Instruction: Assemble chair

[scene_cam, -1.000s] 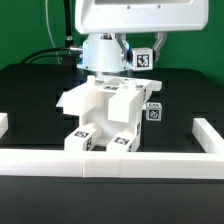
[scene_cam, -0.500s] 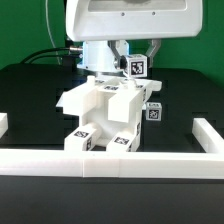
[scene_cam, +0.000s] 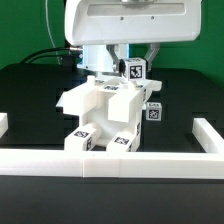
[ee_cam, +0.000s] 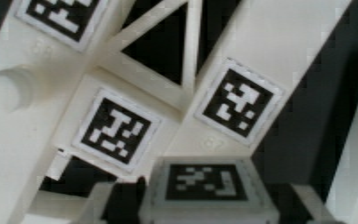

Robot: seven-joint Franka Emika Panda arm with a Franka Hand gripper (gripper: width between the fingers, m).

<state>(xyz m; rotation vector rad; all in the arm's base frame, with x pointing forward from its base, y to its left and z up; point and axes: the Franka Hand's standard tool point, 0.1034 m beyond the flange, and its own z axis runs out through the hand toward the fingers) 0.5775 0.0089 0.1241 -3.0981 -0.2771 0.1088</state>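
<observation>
Half-built chair (scene_cam: 98,112) sits mid-tabletop (scene_cam: 30,95). Over its far right side, the gripper (scene_cam: 134,60) is clamped on a small tagged chair part (scene_cam: 136,69).

**What the two views leave unseen**

In the exterior view the arm (scene_cam: 128,18) is cut off by the upper edge. The gripper (scene_cam: 132,60) stands behind the chair (scene_cam: 100,108). Its fingertips are covered by a small tagged block (scene_cam: 136,68), which the jaws grip. The tags (scene_cam: 152,112) are too small to read there. The border wall (scene_cam: 110,162) runs out of the picture at both sides. In the wrist view the chair is blurred and cut off at every edge, but its parts can be told apart.
</observation>
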